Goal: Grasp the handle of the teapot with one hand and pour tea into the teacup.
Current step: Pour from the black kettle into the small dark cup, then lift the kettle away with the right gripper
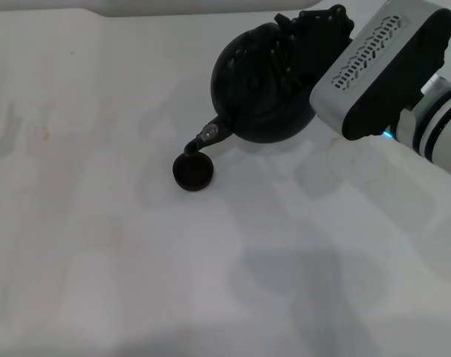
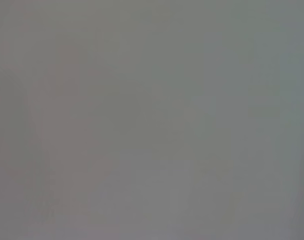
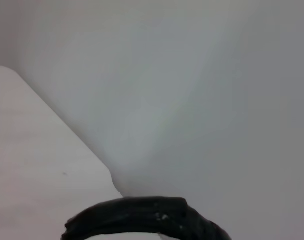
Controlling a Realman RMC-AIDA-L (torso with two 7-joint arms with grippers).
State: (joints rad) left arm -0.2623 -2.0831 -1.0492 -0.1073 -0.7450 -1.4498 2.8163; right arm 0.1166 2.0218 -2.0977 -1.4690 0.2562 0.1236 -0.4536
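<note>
In the head view the round matte black teapot (image 1: 258, 85) is tilted toward the left, its silvery-tipped spout (image 1: 209, 135) just over the rim of the small dark teacup (image 1: 192, 172) on the white table. My right hand (image 1: 307, 37), black-fingered on a silver-grey vented forearm (image 1: 377, 63), is shut on the teapot's black arched handle (image 1: 281, 56) at the upper right. The right wrist view shows a black curved piece, the handle (image 3: 141, 217), at its bottom edge. The left gripper is out of view; the left wrist view shows only plain grey.
The white table (image 1: 99, 245) spreads to the left and front of the cup. Its far edge (image 1: 136, 11) runs along the top of the head view. The table's edge also shows in the right wrist view (image 3: 51, 115).
</note>
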